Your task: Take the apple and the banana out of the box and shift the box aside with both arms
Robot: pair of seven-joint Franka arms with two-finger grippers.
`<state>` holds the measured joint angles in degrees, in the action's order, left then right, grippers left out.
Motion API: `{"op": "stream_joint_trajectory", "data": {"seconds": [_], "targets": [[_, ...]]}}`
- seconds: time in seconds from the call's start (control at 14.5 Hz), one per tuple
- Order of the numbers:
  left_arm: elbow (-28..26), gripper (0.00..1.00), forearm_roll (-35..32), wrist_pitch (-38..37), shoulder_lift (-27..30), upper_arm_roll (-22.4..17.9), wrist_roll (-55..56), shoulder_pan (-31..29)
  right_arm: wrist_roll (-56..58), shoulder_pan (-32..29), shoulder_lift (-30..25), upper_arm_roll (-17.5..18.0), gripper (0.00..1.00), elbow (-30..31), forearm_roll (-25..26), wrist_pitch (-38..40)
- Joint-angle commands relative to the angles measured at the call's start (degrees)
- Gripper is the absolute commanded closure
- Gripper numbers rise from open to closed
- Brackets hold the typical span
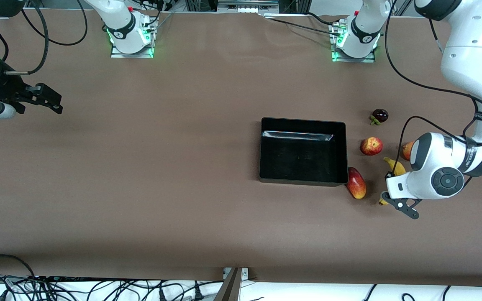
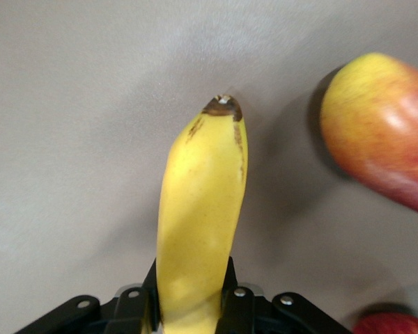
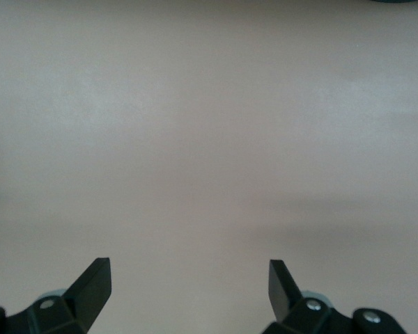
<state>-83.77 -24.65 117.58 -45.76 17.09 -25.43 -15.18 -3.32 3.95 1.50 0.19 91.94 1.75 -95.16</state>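
My left gripper (image 2: pixel 194 296) is shut on the yellow banana (image 2: pixel 200 223), which sticks out past its fingers (image 2: pixel 230 282) low over the table. In the front view the banana (image 1: pixel 395 166) shows partly under the left wrist, toward the left arm's end of the table. The black box (image 1: pixel 303 122) stands beside the fruits with nothing in it. A red-yellow mango (image 1: pixel 356 183) lies at the box's near corner and shows close by the banana as the mango (image 2: pixel 383 156). An apple (image 1: pixel 371 146) and a dark fruit (image 1: pixel 380 116) lie farther back. My right gripper (image 1: pixel 50 100) waits open over bare table.
An orange fruit (image 1: pixel 407 149) is half hidden by the left arm's wrist. Black cables (image 1: pixel 408 79) trail from the left arm over the table. The arm bases (image 1: pixel 132 39) stand along the table's farthest edge.
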Motion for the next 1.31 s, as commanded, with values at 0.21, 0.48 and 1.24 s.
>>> {"op": "stream_joint_trajectory", "data": {"seconds": [0.21,0.48,1.24], "targets": [[-2.37,0.45,-1.19,3.27,0.06,0.58,-1.9,-1.34,-0.2,-0.61,0.35,0.42,0.0,-1.06,-1.22,0.33],[-1.84,0.0,-0.13,-0.57,1.45,1.37,-1.72,-1.61,-0.2,-0.61,0.35,0.42,0.0,-1.06,-1.22,0.24],[5.88,0.0,13.21,-32.12,21.94,4.53,1.95,-1.52,-0.11,-0.61,0.35,0.42,0.0,-1.06,-1.22,0.33]]}}
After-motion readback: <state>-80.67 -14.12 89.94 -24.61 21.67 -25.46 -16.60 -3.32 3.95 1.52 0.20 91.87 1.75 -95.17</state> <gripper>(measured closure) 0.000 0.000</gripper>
